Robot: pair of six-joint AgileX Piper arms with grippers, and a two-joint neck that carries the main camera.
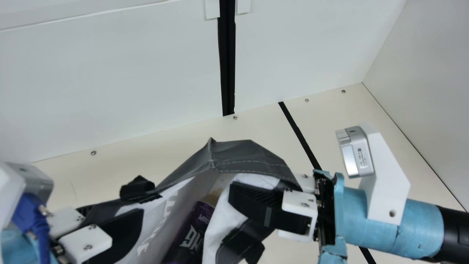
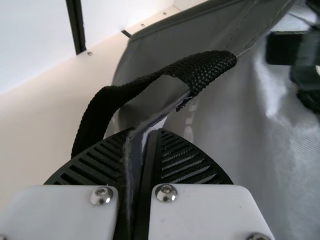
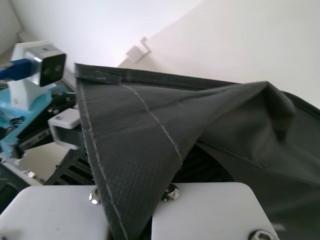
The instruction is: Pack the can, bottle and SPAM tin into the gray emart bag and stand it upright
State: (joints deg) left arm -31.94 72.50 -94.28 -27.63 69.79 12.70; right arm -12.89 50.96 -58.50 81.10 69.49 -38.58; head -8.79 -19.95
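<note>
In the main view my left gripper (image 1: 106,234) is shut on the left rim of the gray bag (image 1: 253,157); my right gripper (image 1: 253,205) is shut on its right rim. The bag's mouth faces the camera, and a dark bottle or can with purple parts (image 1: 190,231) lies inside. Something tan behind it is mostly hidden. In the left wrist view the bag's edge (image 2: 132,170) runs between the fingers of my left gripper (image 2: 145,145), beside a black strap (image 2: 170,70). In the right wrist view gray cloth (image 3: 135,130) is pinched in my right gripper (image 3: 145,175).
White walls (image 1: 110,80) stand behind and at the right of the cream table (image 1: 256,126). A black strip (image 1: 300,135) crosses the table behind the bag. Both arms are close to the bag's sides.
</note>
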